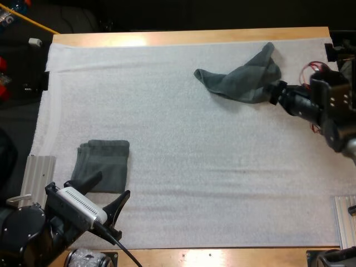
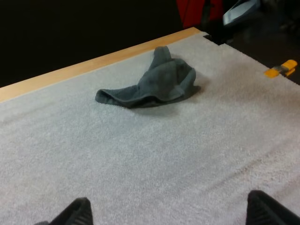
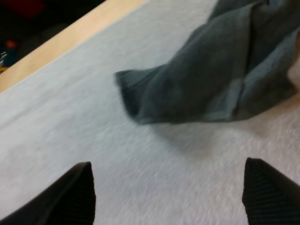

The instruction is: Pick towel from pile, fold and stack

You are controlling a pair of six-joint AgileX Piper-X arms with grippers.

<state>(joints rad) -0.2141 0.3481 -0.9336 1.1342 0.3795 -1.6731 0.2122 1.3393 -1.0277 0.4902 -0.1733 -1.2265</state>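
Currently, the crumpled towel [image 1: 240,79] lies at the far right of the mat [image 1: 183,167]. The right gripper [image 1: 271,92], fingers apart, is still in the air, short of it. The left gripper [image 1: 107,192], fingers also apart, hovers at the folded towel's [image 1: 105,164] near edge.

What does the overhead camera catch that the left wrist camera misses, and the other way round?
Overhead: the folded stack by the left jaws, and the right jaws, open, in the air short of the crumpled towel. Left wrist: a low, side-on look at that towel's raised folds, seen past its own open jaws. Both: the crumpled towel, the white mat and the wooden far edge of the table.
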